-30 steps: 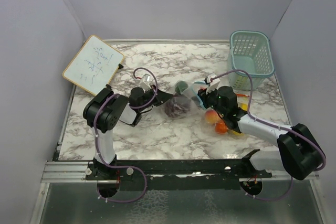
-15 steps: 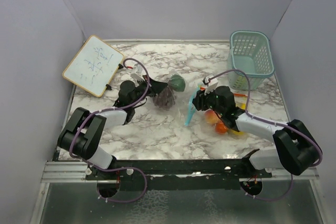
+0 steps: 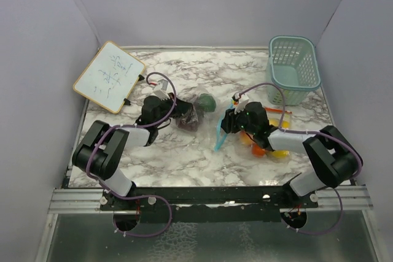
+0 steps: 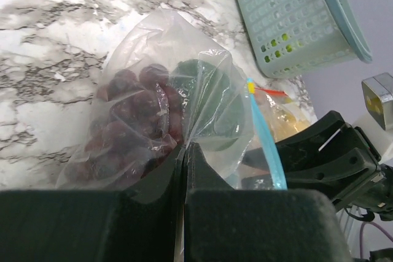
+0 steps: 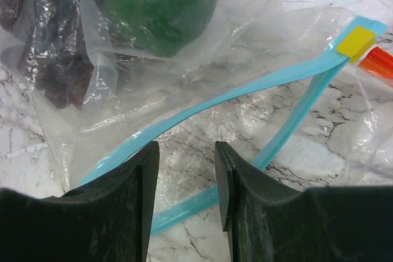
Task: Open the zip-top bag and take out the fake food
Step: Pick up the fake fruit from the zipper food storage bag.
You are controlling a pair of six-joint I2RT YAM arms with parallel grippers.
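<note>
My left tool is pressed together, pinching a fold of the clear film of the zip-top bag. Directly ahead of its tips, inside the film, sit the dark purple grapes. The green ball is against them on the far right side. Past the ball, the blue zip strip runs toward my other arm. My right tool is spread. One strand of the strip lies in the gap between its fingers and the other strand passes behind the left-hand finger; I cannot tell whether either finger touches it. The two strands meet ahead and to the right at the yellow slider, so the bag's mouth stands parted. Beyond the strip, ahead and left of this tool, the ball and grapes are inside the bag. From above, the bag lies stretched on the marble surface between my two tools. Orange and yellow fruits lie just beside my right forearm, outside that bag. Well beyond the right tool stands the teal basket, and well beyond the left tool leans the whiteboard.
</note>
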